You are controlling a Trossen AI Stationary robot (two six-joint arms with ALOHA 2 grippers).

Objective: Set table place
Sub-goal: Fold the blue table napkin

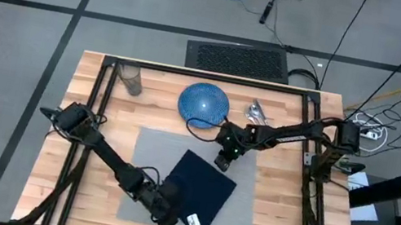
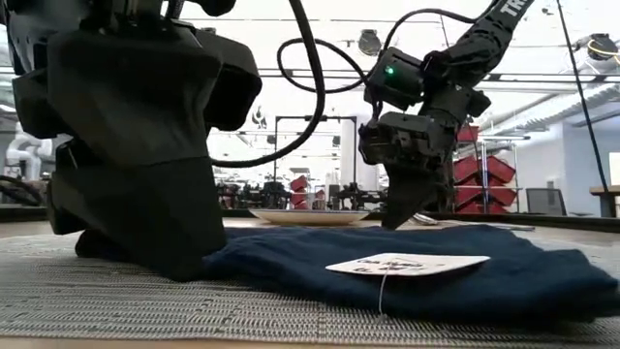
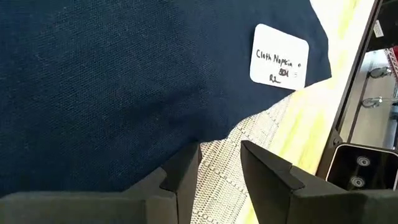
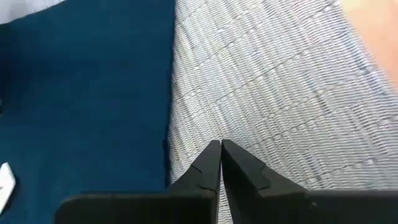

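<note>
Left gripper (image 3: 219, 165): fingers narrowly parted over the near edge of the napkin (image 1: 195, 189), holding nothing. Right gripper (image 4: 221, 155): fingers nearly closed, empty, above the mat (image 1: 153, 147) beside the napkin's far edge. We judged straightening the skewed napkin called for pinching a corner cleanly, cloth only. Only the high view showed us plate (image 1: 204, 102), cutlery (image 1: 257, 111) and glass (image 1: 131, 79) together on the counter (image 1: 90, 130); only the left wrist view made the tag (image 3: 279, 56) legible.

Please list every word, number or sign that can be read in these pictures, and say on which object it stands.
"Cloth Napkin": handwritten on the white tag lying on the navy napkin.
Smaller marks below it on the tag: not readable.
White lettering on the right arm, low view: cut off, not readable.
</note>
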